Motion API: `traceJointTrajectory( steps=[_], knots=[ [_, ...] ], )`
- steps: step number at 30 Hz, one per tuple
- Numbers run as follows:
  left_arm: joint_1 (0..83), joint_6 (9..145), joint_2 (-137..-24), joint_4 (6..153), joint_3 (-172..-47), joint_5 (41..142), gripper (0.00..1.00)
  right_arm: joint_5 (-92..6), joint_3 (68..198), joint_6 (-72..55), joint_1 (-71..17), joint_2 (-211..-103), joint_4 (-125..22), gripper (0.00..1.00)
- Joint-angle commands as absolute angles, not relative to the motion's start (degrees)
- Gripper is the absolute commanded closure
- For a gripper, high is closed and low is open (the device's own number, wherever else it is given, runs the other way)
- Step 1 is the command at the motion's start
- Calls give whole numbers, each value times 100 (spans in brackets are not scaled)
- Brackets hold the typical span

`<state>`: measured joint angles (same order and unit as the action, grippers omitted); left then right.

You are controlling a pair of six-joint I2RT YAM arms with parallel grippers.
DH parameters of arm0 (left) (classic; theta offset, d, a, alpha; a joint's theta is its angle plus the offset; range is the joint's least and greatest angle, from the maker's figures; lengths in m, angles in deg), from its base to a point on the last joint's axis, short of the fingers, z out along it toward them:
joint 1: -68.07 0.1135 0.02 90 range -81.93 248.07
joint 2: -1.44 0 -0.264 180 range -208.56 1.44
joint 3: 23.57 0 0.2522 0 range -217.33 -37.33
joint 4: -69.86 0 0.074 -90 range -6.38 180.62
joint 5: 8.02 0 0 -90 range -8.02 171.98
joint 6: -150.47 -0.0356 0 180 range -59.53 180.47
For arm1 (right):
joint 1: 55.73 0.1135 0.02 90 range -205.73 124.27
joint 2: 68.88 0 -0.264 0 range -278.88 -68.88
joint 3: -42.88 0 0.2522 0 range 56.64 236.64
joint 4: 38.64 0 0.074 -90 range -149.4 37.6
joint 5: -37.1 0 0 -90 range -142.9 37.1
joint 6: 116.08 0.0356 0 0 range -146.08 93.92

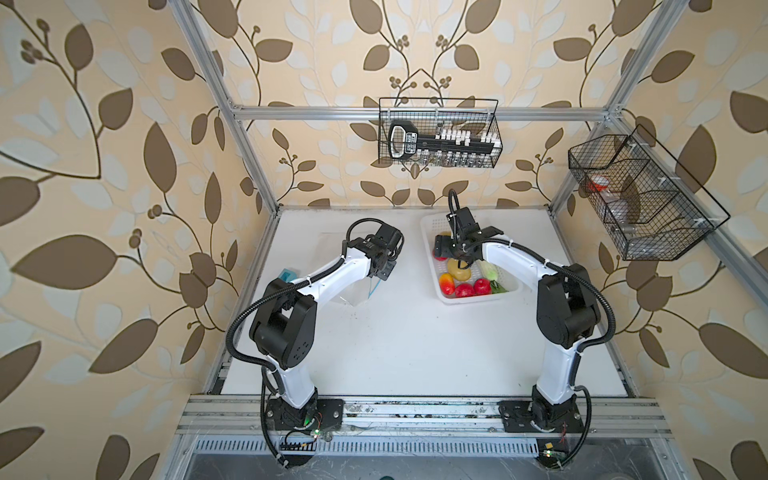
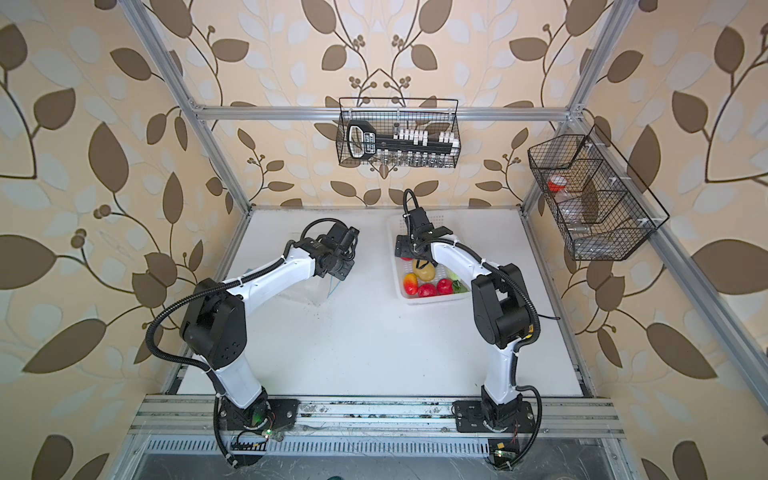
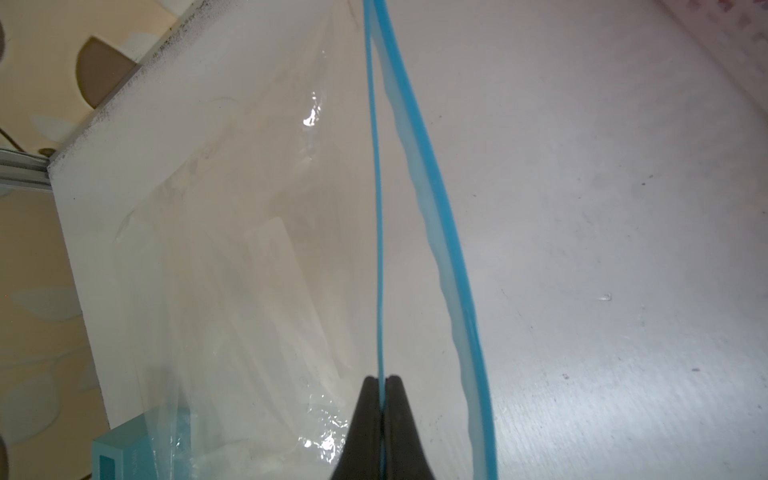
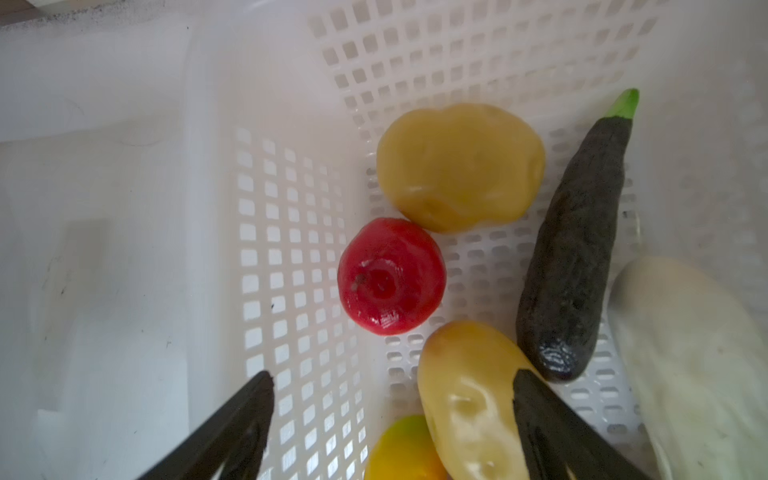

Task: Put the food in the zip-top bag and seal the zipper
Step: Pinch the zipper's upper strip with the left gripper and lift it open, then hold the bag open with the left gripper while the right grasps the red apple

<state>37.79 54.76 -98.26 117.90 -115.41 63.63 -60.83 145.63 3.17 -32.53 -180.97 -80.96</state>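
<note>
The clear zip-top bag (image 1: 351, 293) lies on the white table under my left arm. My left gripper (image 3: 381, 379) is shut on one lip of its blue zipper (image 3: 377, 208). The other lip (image 3: 440, 216) bows away, so the mouth gapes. The food sits in a white perforated basket (image 4: 291, 208): two potatoes (image 4: 459, 166) (image 4: 465, 390), three red fruits (image 4: 390, 276), a dark eggplant (image 4: 573, 249), a mango (image 4: 403, 449) and a white cabbage (image 4: 698, 353). My right gripper (image 4: 392, 376) hangs open inside the basket, with its fingers above the food.
A teal box (image 3: 120, 453) lies beside the bag near the table's left edge. The basket (image 1: 432, 224) stands at the back right of the table. Black wire baskets hang on the back wall (image 1: 440, 137) and the right wall (image 1: 636, 195).
</note>
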Motion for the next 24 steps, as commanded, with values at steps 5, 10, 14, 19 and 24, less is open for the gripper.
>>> traceJointTrajectory(
  steps=[5, 10, 14, 19, 24],
  knots=[
    [3844, 5740, -9494, 11835, -11540, 6667, 100, -6296, 15116, 701, -3257, -18640, -8396, 18],
    [3844, 5827, -9433, 11762, -11399, 6826, 100, -6199, 15465, 762, -3235, -18947, -8601, 18],
    [3842, 5754, -9430, 11737, -11362, 6886, 100, -6128, 15776, 852, -3268, -19162, -8836, 18],
    [3837, 5713, -9321, 11630, -11245, 6873, 100, -6058, 16055, 956, -3313, -19406, -9046, 18],
    [3838, 5702, -9297, 11614, -11225, 6807, 100, -6035, 16248, 978, -3314, -19630, -9127, 18]
  ],
)
